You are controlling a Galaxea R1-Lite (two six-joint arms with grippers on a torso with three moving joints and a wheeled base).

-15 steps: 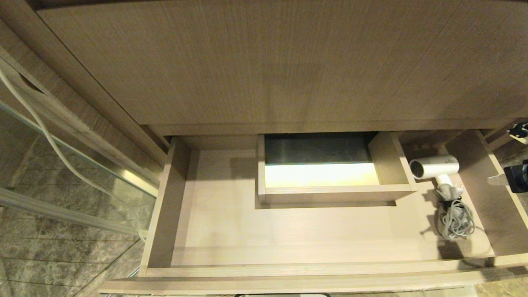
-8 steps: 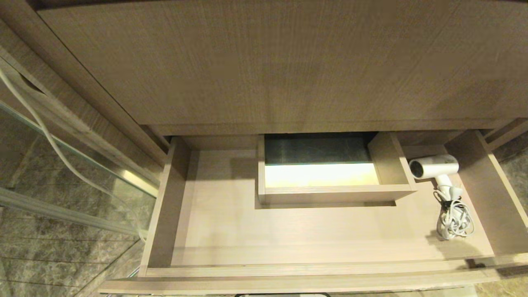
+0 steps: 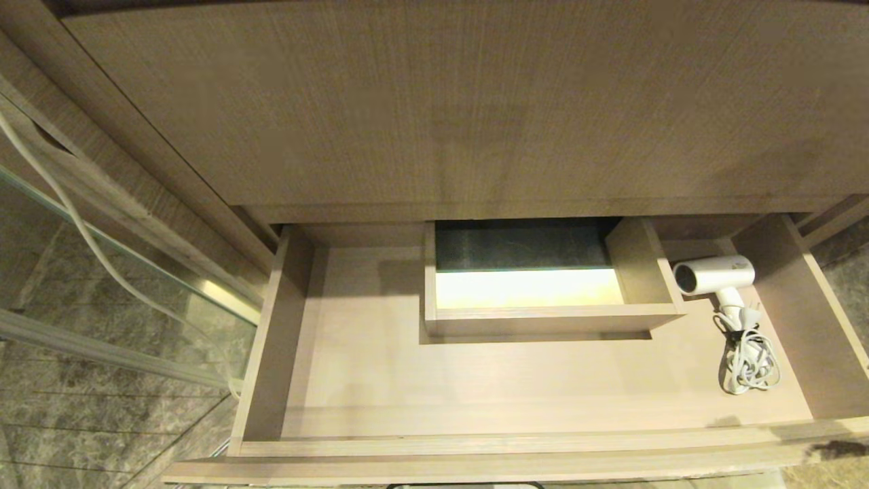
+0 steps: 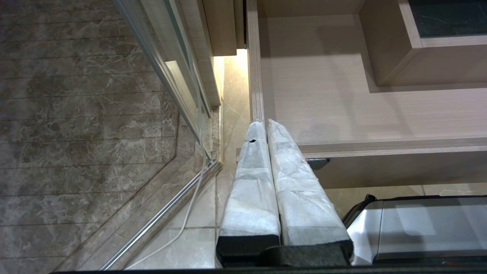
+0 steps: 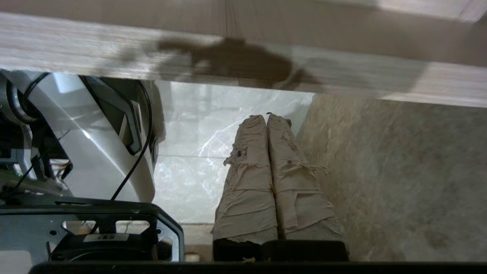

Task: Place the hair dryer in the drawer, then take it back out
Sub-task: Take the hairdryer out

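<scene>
hair dryer [image 3: 717, 274] in open drawer [image 3: 475, 380], arms unseen overhead

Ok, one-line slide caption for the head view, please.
Hair dryer and its bundled cord lie at the right end of the open drawer, beside the boxed cutout; no gripper in view.

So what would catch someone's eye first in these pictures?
The open drawer fills the head view, with a brightly lit boxed cutout at its middle back. To the cutout's right, the white hair dryer lies on the drawer floor, its bundled cord coiled nearer the front.
</scene>
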